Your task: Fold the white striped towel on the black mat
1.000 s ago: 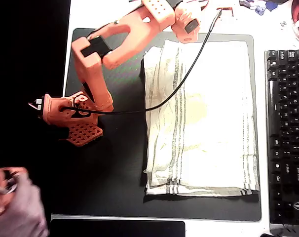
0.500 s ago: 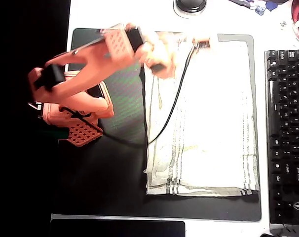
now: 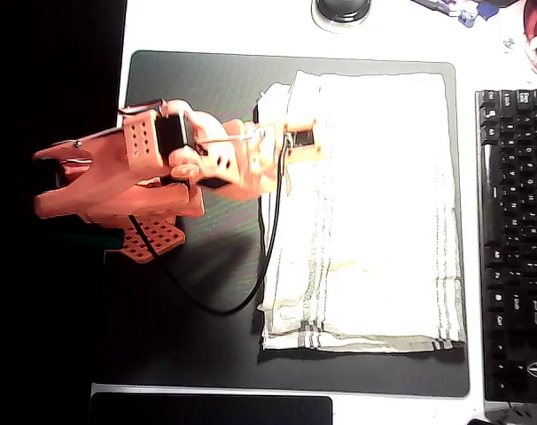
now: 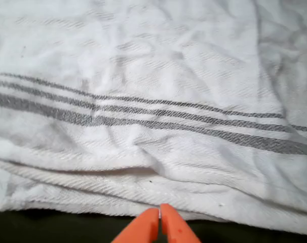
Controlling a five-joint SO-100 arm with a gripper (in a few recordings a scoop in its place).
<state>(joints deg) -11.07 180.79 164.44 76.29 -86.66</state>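
The white striped towel (image 3: 366, 212) is lying folded on the right half of the black mat (image 3: 206, 301), edges stacked along its left side, pretty wrinkly. The orange gripper (image 4: 160, 218) is pinched closed with nothing in it, tips just off the towel's layered edge over the mat. White bench (image 3: 251, 22) underneath, black keyboard (image 3: 515, 239) on the right, room beyond is just dark
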